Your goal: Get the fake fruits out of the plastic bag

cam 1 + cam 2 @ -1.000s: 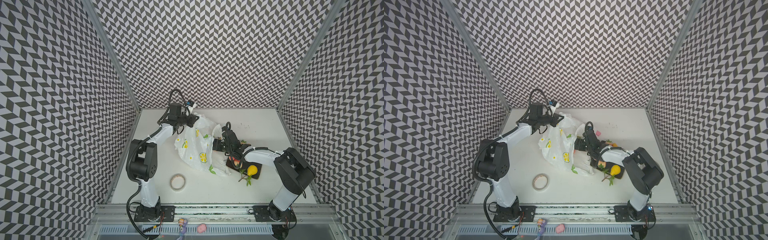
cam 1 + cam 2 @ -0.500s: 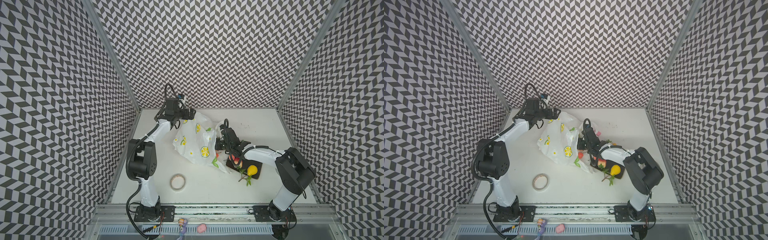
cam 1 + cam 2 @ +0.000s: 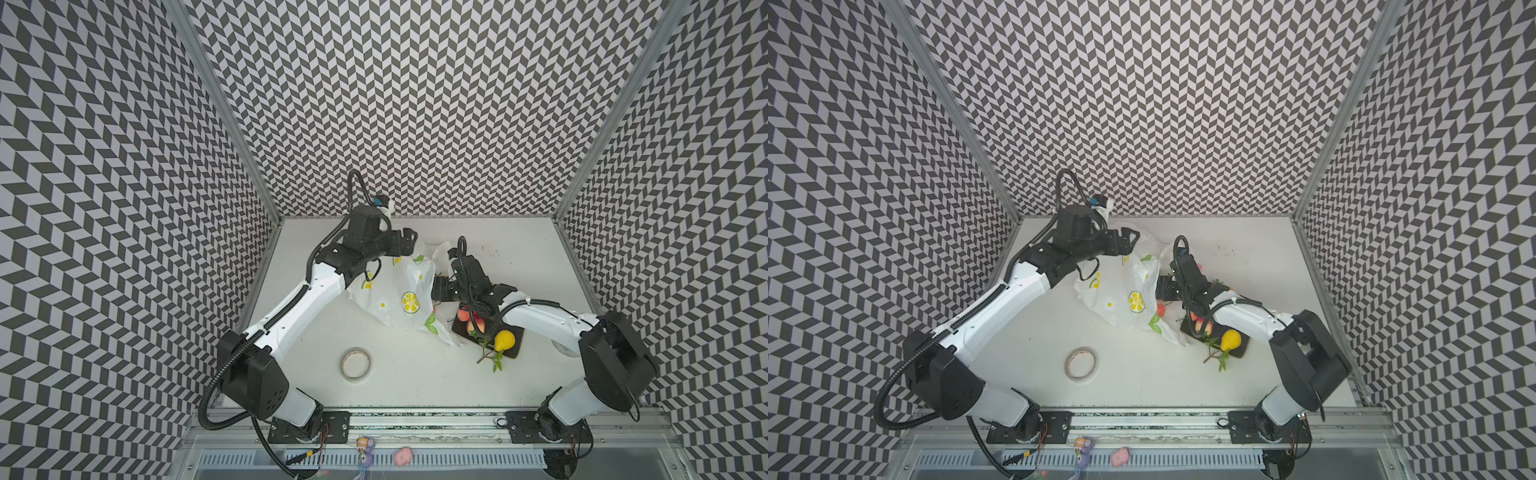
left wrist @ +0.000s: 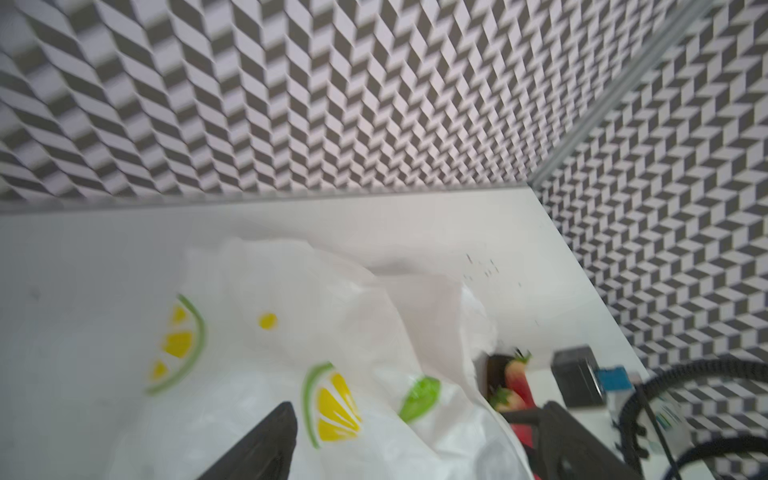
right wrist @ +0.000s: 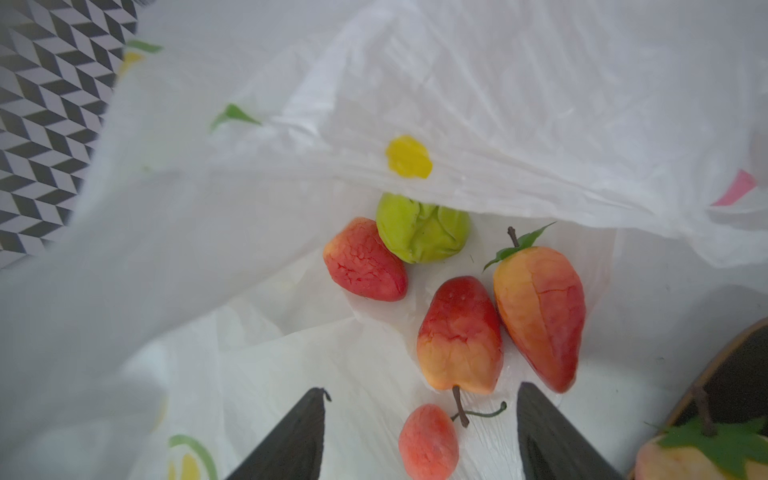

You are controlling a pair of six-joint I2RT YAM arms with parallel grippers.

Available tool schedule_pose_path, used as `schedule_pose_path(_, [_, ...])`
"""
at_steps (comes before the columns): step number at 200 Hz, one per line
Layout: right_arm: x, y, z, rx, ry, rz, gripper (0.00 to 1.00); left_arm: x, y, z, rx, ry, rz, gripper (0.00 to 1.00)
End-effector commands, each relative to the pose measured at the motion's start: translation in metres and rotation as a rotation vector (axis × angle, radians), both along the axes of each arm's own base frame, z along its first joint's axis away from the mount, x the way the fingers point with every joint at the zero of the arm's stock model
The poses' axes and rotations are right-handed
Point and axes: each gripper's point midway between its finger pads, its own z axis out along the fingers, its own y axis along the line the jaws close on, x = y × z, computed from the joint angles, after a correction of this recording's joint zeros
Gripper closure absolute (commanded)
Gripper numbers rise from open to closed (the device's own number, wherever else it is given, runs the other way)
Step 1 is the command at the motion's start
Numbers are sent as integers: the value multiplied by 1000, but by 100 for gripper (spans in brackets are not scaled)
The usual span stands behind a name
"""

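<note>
The plastic bag (image 3: 401,291) (image 3: 1125,291) lies crumpled mid-table, white with lemon prints. My left gripper (image 3: 409,241) (image 4: 411,440) hovers open over its far end, fingers wide apart, holding nothing. My right gripper (image 3: 436,289) (image 5: 422,436) is open at the bag's mouth. A small red ball (image 5: 428,440) lies loose between its fingers. Beyond it, on the plastic, lie a red-yellow pear (image 5: 459,336), a second red-orange fruit (image 5: 540,316), a strawberry (image 5: 363,259) and a green pear (image 5: 422,232), half under the bag's upper layer. A yellow pear (image 3: 504,340) rests on the dark tray (image 3: 513,355).
A tape roll (image 3: 355,363) lies in front of the bag, nearer the table's front edge. More fruits sit on the tray under my right wrist. A pink block (image 5: 735,189) peeks out past the bag. Patterned walls close in the back and both sides.
My left gripper has opened and let go of the bag's far edge, and the bag has sagged flatter. My right gripper has risen slightly at the bag's mouth.
</note>
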Motion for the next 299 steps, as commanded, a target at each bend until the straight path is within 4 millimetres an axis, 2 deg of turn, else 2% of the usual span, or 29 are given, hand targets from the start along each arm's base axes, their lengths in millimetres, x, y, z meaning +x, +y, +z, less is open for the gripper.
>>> schedule_pose_path(1, [-10,-13,0,34,20,-46,30,-35,-8,-25,13,138,28,10])
schedule_pose_path(27, [-23,-17,-2,80,48,-55,31,-65,-27,-48,24,199,-32,9])
schedule_pose_path(52, [-35,-27,1,109,65,-89,33,-82,-43,-63,67,213,-91,6])
schedule_pose_path(110, [-62,-78,10,93,55,-270,31,-91,-48,-87,222,215,-114,2])
schedule_pose_path(146, [-73,-93,15,114,19,-304,31,-91,-54,-106,370,204,-114,0])
schedule_pose_path(173, [-73,-98,20,126,-11,-325,30,-79,-59,-118,435,176,-91,4])
schedule_pose_path(186, [-71,-97,23,123,-22,-322,30,-71,-56,-125,477,172,-56,10])
schedule_pose_path(220, [-63,-86,34,110,-60,-258,30,-65,-44,-133,537,158,-11,39])
schedule_pose_path(240, [-54,-70,44,113,-104,-180,30,-69,-31,-143,544,165,2,59])
schedule_pose_path(248, [-49,-63,46,107,-113,-155,30,-70,-24,-145,543,168,13,70])
schedule_pose_path(269, [-38,-44,43,88,-100,-88,30,-71,-10,-146,520,153,36,92])
schedule_pose_path(282, [-31,-31,36,69,-76,-40,30,-73,-4,-143,487,139,41,99])
schedule_pose_path(299, [-22,-20,25,19,-46,5,31,-74,3,-139,442,119,48,100])
